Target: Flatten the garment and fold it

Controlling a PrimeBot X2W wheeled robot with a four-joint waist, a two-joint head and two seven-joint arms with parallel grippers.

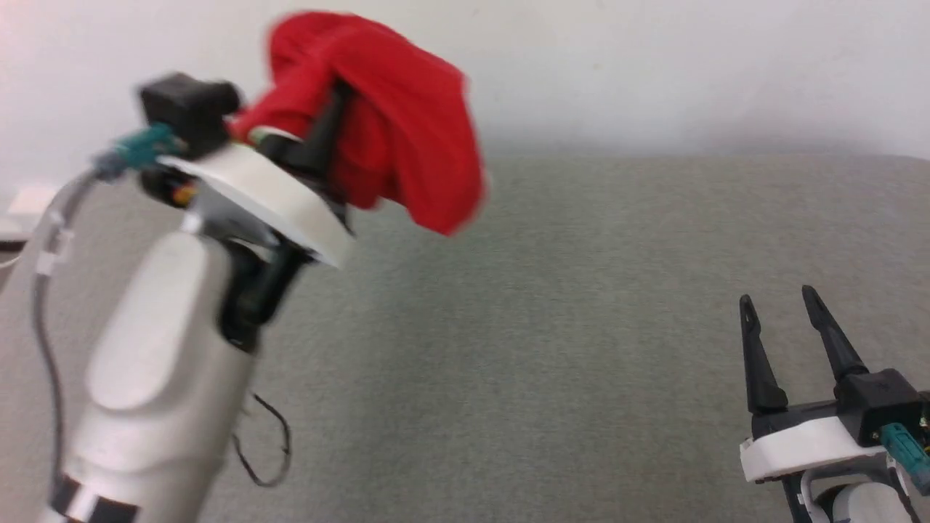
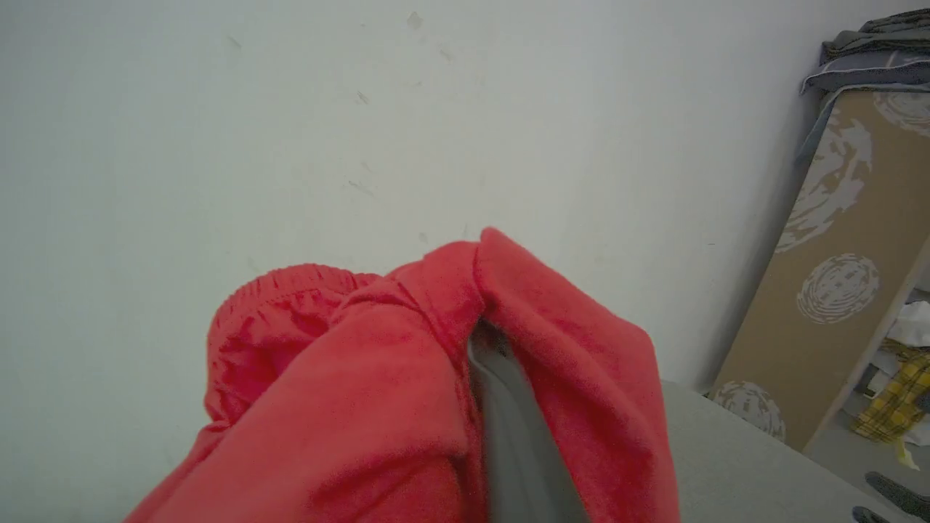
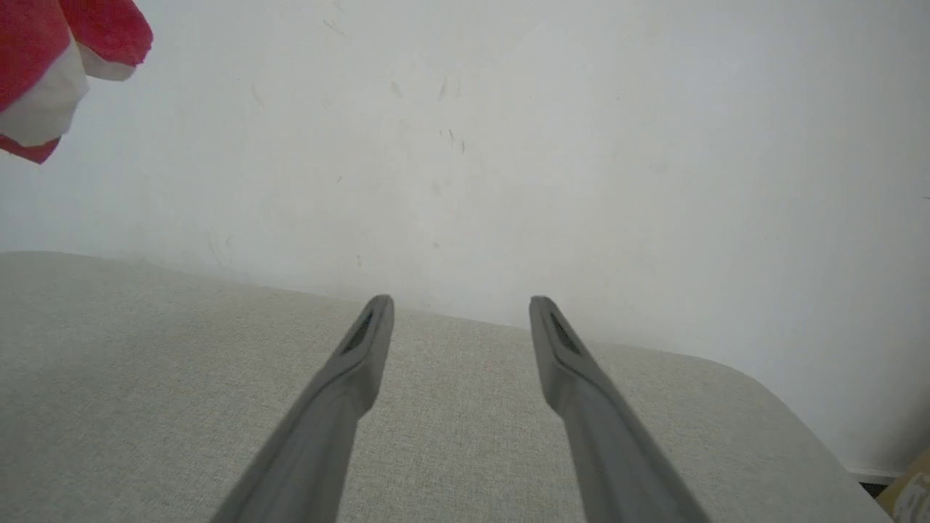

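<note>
The garment (image 1: 407,123), bright red shorts, hangs bunched in the air at the upper left of the head view. My left gripper (image 1: 336,98) is raised and shut on the garment, with the cloth draped over its fingertips. In the left wrist view the red garment (image 2: 363,392) wraps one grey finger (image 2: 508,414), and the gathered waistband shows at the left. A red corner of the garment (image 3: 43,43) with white trim hangs at the top left of the right wrist view. My right gripper (image 1: 777,298) (image 3: 461,305) stands open above the grey surface, holding nothing.
A grey-beige fabric surface (image 1: 581,327) stretches to a white wall (image 1: 654,65). A brown patterned board (image 2: 835,276) leans on the wall at the right, with yellow plaid cloth (image 2: 894,407) beside it. A loose black cable (image 1: 269,450) dangles from my left forearm.
</note>
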